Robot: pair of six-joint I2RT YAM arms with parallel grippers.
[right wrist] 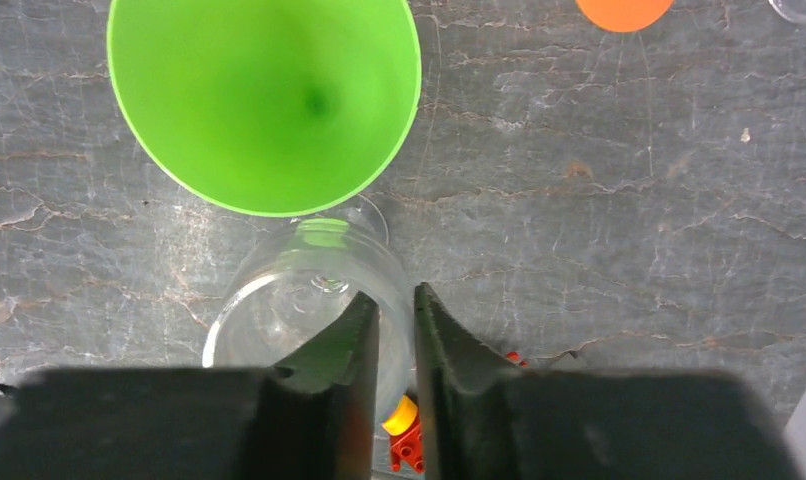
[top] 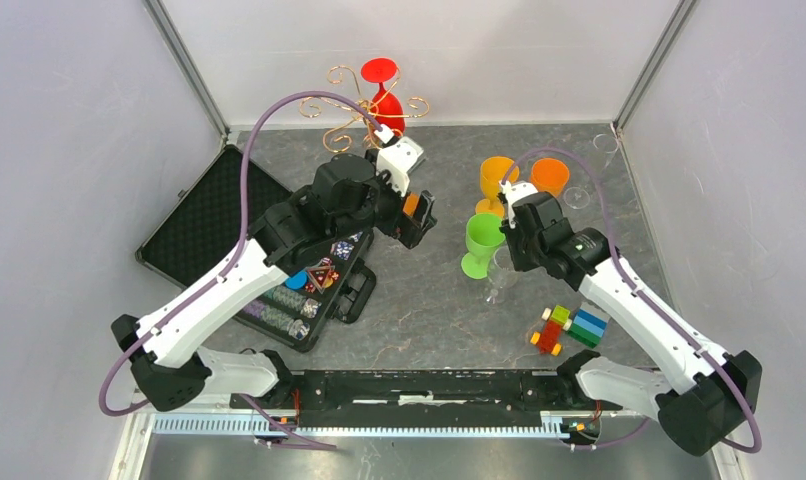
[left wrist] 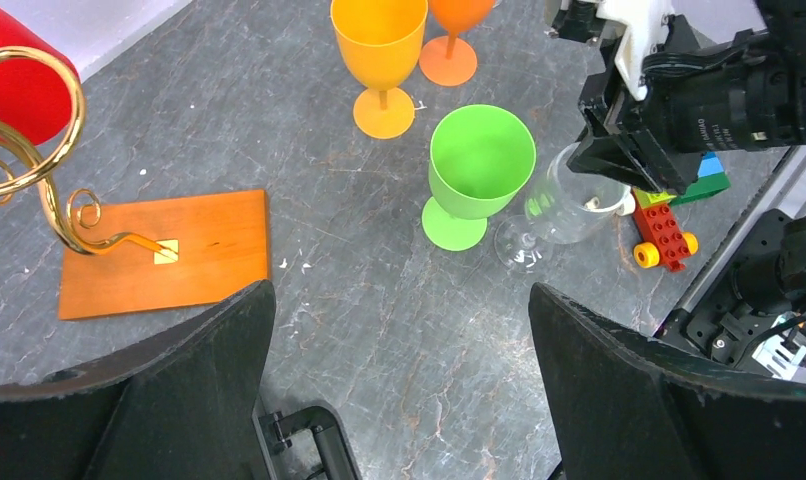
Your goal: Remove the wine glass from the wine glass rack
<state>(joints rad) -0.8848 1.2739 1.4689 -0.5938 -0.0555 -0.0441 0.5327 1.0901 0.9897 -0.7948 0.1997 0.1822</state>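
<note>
- The red plastic wine glass (top: pixel 387 105) hangs foot-up on the gold wire wine glass rack (top: pixel 344 125) with curled scroll arms, at the far edge of the grey stone-patterned surface (top: pixel 419 300). It is not yet off.
- The left gripper (left wrist: pixel 399 300) stands wide apart and holds nothing. It is near the rack, above the orange-brown wooden base (left wrist: pixel 169 250), and the red bowl shows at the top-left corner of its wrist view.
- The right gripper (right wrist: pixel 394 300) is pinched on the rim of a clear stemmed wine glass (right wrist: pixel 269 320), one finger inside and one outside. This glass is just beside a lime-green plastic goblet (right wrist: pixel 264 100).
- The step in hand is probably bringing the left gripper onto the red glass. To do it well, square the fingers across the bowl or stem and close gently. Then slide the stem out through the scroll's open side rather than tugging, since the thin wire rack looks easy to tip.
- The grey back wall (top: pixel 429 40) is close behind the rack, so the glass should be drawn back toward the arms.
- An open black case of poker chips (top: pixel 209 220) lies under the left arm.
- Two orange goblets (left wrist: pixel 379 50) and the green one stand to the right, with bare surface between them and the wooden base.
</note>
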